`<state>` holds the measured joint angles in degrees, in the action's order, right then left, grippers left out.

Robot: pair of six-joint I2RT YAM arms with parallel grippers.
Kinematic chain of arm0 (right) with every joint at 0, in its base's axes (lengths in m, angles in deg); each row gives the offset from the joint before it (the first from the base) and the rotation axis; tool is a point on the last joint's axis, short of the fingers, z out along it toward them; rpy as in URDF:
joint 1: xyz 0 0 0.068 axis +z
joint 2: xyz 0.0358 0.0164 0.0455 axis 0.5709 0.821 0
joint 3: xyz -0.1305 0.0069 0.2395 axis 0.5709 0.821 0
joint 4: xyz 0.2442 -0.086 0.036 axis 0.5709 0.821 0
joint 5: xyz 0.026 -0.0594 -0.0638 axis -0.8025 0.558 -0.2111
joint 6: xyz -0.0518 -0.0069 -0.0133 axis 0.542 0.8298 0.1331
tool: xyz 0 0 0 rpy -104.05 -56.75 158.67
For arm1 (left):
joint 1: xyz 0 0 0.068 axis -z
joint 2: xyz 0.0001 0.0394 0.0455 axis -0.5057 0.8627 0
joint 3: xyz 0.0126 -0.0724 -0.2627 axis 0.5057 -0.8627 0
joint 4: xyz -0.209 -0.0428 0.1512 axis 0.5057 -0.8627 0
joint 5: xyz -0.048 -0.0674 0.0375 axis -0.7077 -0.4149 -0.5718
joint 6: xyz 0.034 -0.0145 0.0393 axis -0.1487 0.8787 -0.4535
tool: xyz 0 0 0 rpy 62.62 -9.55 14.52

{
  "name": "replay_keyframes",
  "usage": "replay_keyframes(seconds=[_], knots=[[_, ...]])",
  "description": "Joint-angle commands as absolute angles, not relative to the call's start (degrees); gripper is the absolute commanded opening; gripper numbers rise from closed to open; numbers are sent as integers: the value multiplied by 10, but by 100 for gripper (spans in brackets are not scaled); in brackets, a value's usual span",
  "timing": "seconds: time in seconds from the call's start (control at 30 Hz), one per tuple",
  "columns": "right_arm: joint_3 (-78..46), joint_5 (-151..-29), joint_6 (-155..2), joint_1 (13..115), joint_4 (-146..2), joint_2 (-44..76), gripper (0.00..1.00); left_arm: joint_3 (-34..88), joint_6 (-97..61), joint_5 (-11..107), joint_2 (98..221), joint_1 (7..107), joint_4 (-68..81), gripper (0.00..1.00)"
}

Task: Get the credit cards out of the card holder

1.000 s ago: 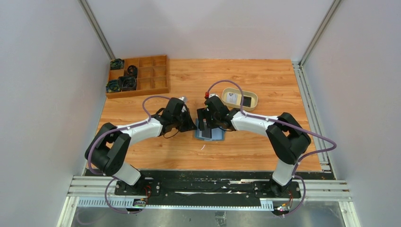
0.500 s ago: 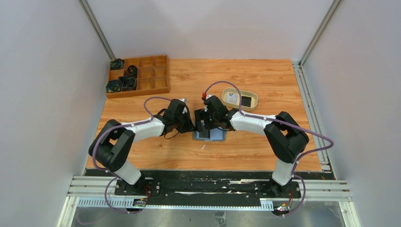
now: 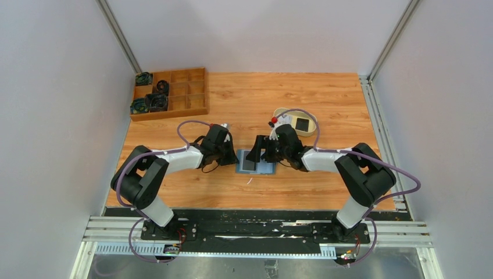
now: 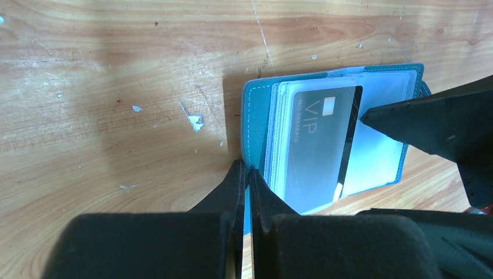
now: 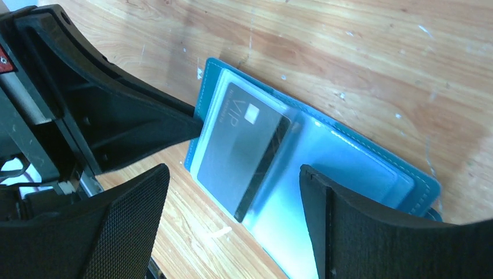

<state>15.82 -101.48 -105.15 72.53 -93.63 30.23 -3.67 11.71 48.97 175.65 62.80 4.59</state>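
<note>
Starting overhead: finds the card holder (image 3: 268, 167) lying open on the bench (image 3: 325, 99), between the left tool (image 3: 235, 158) and the right tool (image 3: 254, 157). Spots a dark rectangle and a pale one in the cream oval tray (image 3: 316, 122) behind (probably cards already out, though too small to confirm). Moving to the left wrist: shows the left tool clenched on the card holder's teal edge, pinning it down, with a grey VIP card (image 4: 317, 148) seated in its clear sleeve. Turning to the right wrist: shows the right tool spread wide astride that card, gripping nothing. Judges the job part done at best; leaves at least this card to pull.
</note>
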Motion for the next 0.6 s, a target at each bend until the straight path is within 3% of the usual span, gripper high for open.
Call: replay_keyframes(seconds=[0.0, 0.57], knots=[[210, -1063, -1099, 697, -1017, 287, 86, -55, 95, 529, 1779, 629, 28, 0], [246, -1164, -1205, 696, -1169, 345, 77, -60, 93, 557, 1795, 629, 27, 0]])
